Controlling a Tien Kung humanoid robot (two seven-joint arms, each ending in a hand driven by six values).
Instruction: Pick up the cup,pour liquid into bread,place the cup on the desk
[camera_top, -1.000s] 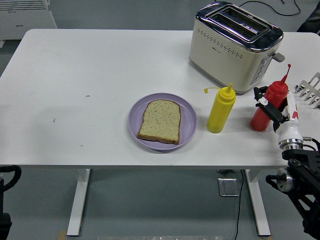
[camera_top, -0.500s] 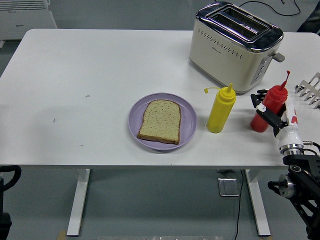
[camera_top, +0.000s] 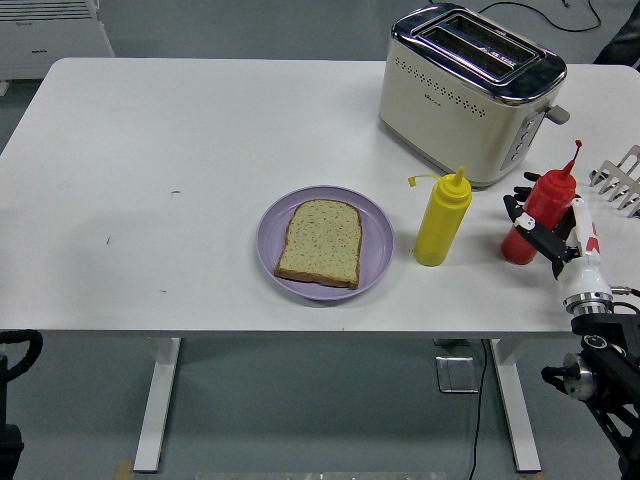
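Observation:
A red squeeze bottle (camera_top: 546, 198) with a pointed nozzle stands near the table's right edge. The black fingers of my right hand (camera_top: 538, 232) are wrapped around its lower body from the right, and the white wrist trails toward the lower right corner. A slice of brown bread (camera_top: 320, 242) lies flat on a purple plate (camera_top: 377, 243) at the middle of the table, with no sauce showing on it. A black part of my left arm (camera_top: 12, 352) rests at the lower left corner, below the table edge; its hand does not show.
A yellow squeeze bottle (camera_top: 441, 222) stands between the plate and the red bottle. Behind them sits a cream and chrome toaster (camera_top: 465, 90). A white wire rack (camera_top: 620, 178) pokes in at the right edge. The table's left half (camera_top: 140, 180) is bare white surface.
My right wrist has slid down and to the right, toward the table edge. The red bottle's nozzle has sunk slightly and the bottle stands more upright; the fingers stay around it.

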